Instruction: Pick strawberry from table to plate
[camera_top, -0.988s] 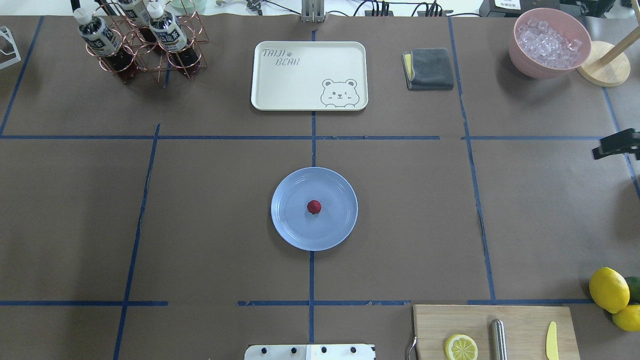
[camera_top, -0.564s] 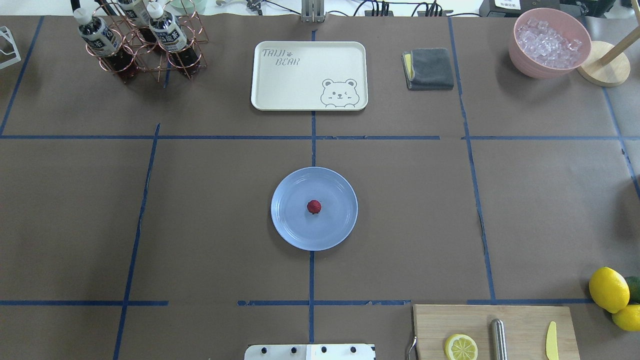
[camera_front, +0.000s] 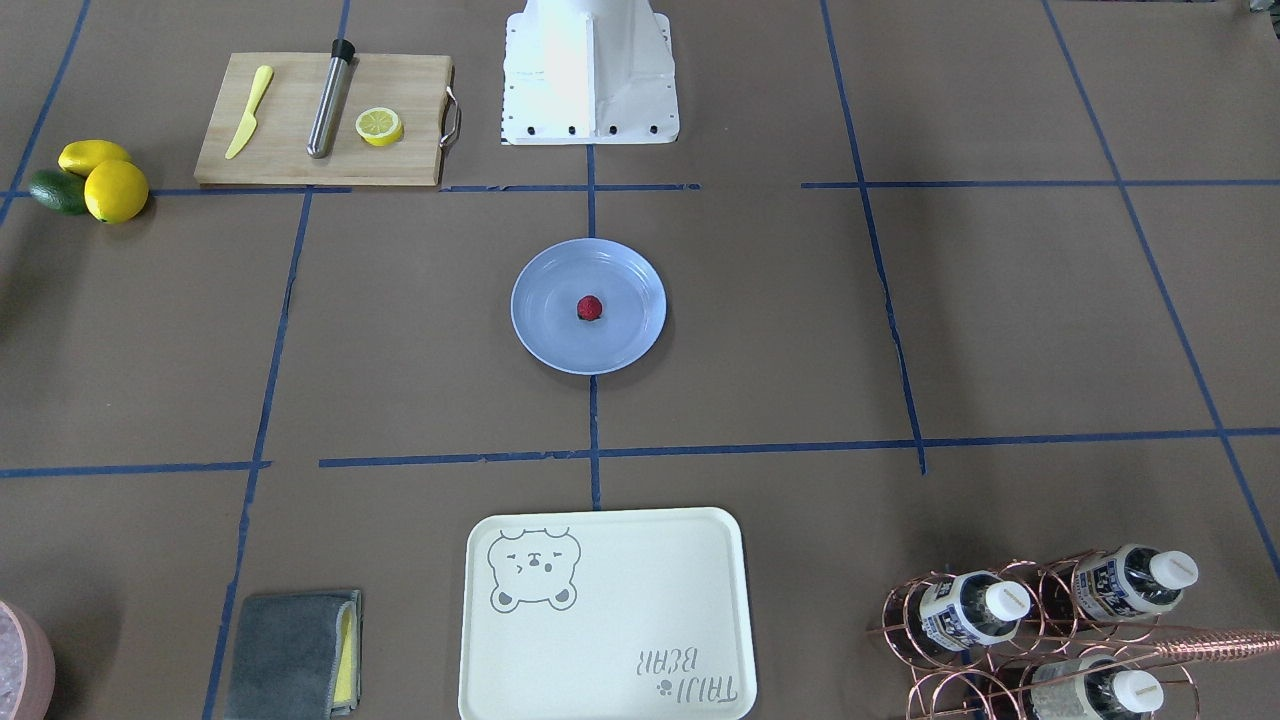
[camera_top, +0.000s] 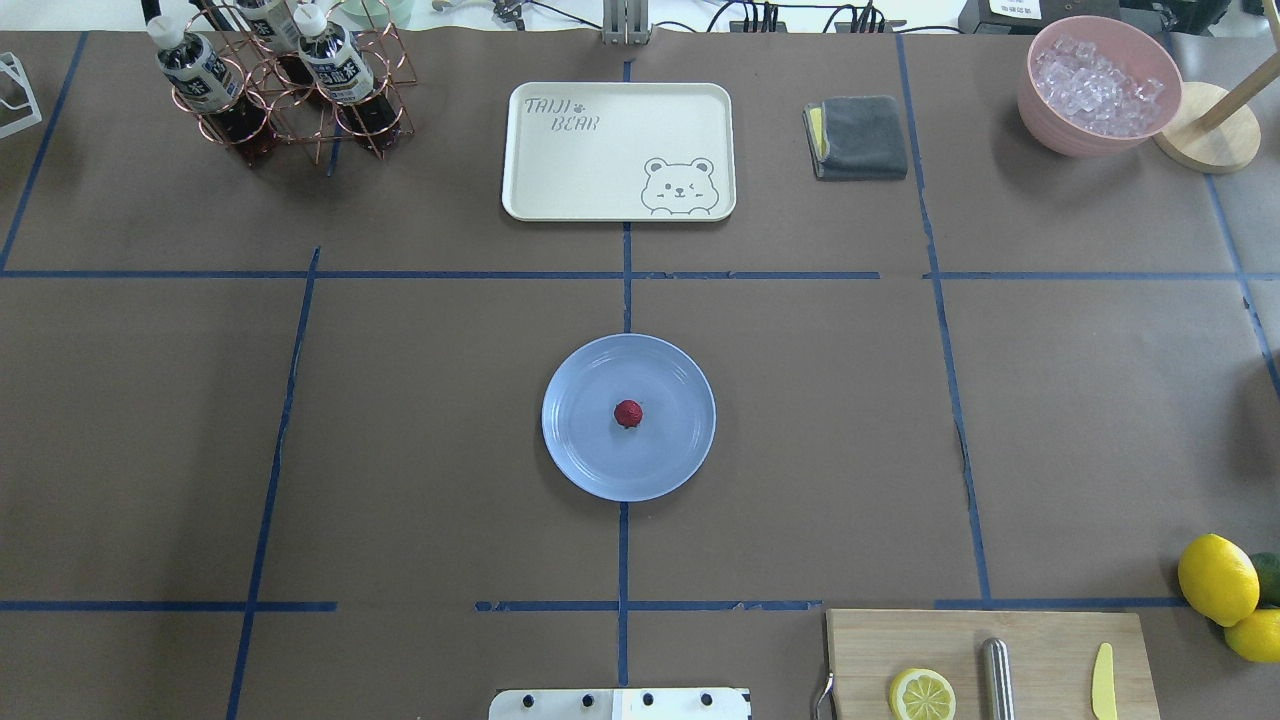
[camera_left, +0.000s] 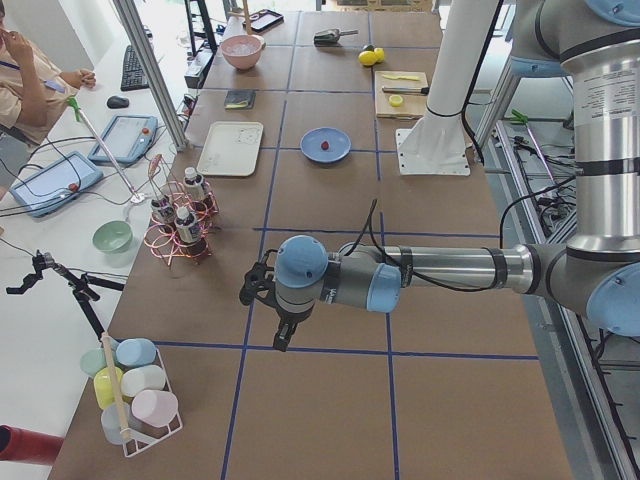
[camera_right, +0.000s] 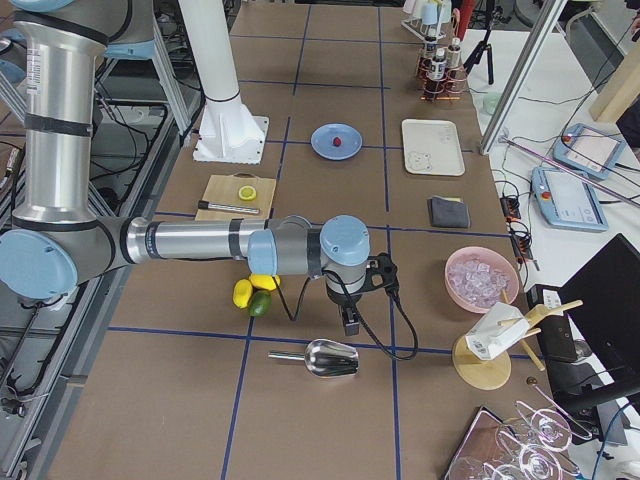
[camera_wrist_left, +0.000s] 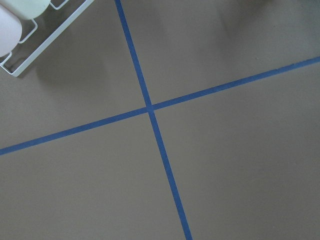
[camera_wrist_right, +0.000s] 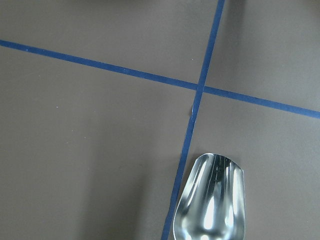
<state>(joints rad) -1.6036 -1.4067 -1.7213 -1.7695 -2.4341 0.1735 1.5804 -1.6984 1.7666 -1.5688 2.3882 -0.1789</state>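
The strawberry (camera_top: 628, 413), small and dark red, lies in the middle of the light-blue plate (camera_top: 580, 455) at the centre of the brown table (camera_top: 420, 420). It shows the same way from the front, with the strawberry (camera_front: 590, 308) resting on the plate (camera_front: 545, 330). Nothing touches it. My left gripper (camera_left: 282, 338) hangs over the table's left end, far from the plate, and I cannot tell if it is open or shut. Over the right end, beside the lemons, is my right gripper (camera_right: 350, 322), whose state I also cannot tell.
A cream bear tray (camera_top: 618, 150) lies beyond the plate. A cutting board (camera_top: 990, 665) carries a lemon half, a steel rod and a yellow knife. Lemons (camera_top: 1217, 578), a bottle rack (camera_top: 285, 85), a grey cloth (camera_top: 860, 137), an ice bowl (camera_top: 1098, 85) and a metal scoop (camera_wrist_right: 212, 200) sit around the edges.
A dark part of my right arm at the overhead view's right edge has moved out of view. The strawberry and plate have not moved.
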